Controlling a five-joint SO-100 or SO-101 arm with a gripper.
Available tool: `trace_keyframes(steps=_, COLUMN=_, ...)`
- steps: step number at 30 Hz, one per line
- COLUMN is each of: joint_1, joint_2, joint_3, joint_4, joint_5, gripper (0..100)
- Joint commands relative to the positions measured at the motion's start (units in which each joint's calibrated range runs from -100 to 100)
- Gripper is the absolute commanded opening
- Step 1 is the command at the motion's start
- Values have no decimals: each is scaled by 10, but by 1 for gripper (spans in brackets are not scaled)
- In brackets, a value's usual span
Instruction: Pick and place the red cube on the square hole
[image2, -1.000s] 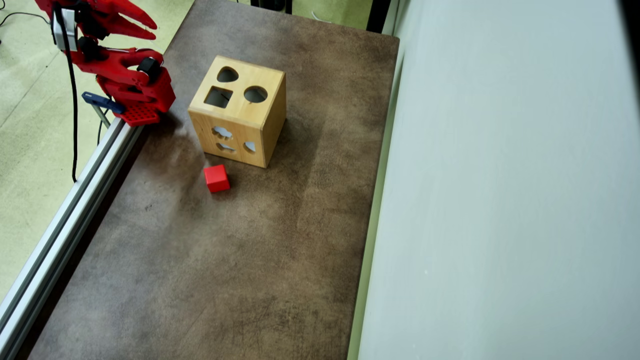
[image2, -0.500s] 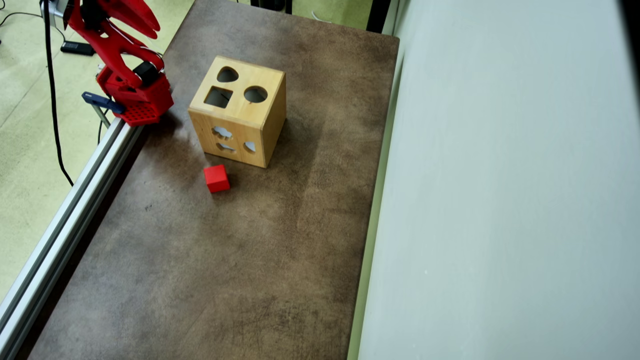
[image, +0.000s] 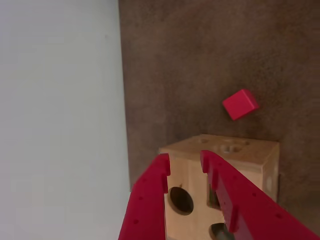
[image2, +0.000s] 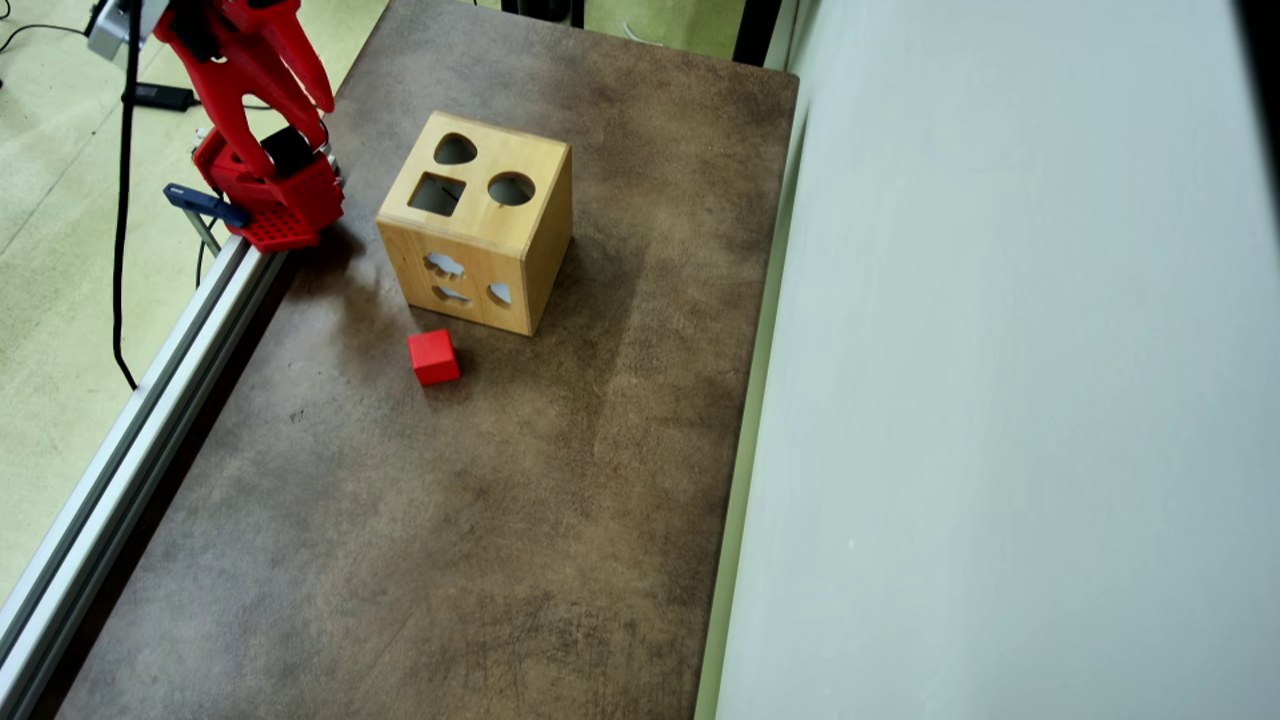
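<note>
The red cube (image2: 433, 357) lies on the brown table just in front of the wooden box (image2: 480, 235); in the wrist view the red cube (image: 240, 104) sits beyond the box (image: 250, 160). On the box's top face, the square hole (image2: 437, 193) lies beside a round and a heart cutout. In the wrist view the square hole (image: 212, 196) is partly hidden behind one finger. My gripper (image2: 291, 132) hangs at the table's upper left corner, left of the box and far from the cube. In the wrist view the gripper (image: 185, 159) is open, nothing between its fingers.
A pale wall (image2: 1000, 350) runs along the right side of the table in the overhead view. An aluminium rail (image2: 130, 430) borders the left edge. The arm's red base (image2: 285, 205) is clamped at the upper left, and cables hang over the floor there.
The gripper has swung from pointing right to pointing down toward the box, and its fingers have spread. Cube and box have not moved.
</note>
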Motion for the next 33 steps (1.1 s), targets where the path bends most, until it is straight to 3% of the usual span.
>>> trace_keyframes(steps=1, joint_1=8, joint_2=53, joint_3=-29, joint_4=-7, joint_5=34, gripper=10)
trace_keyframes(steps=9, joint_1=9, joint_2=183, joint_3=-172, joint_4=-6, joint_5=91, gripper=10)
trace_keyframes(steps=19, joint_1=-9, joint_2=226, joint_3=-169, joint_4=-5, joint_5=167, gripper=10)
trace_keyframes(steps=33, joint_1=-74, joint_2=233, joint_3=-163, joint_4=1, joint_5=170, gripper=10)
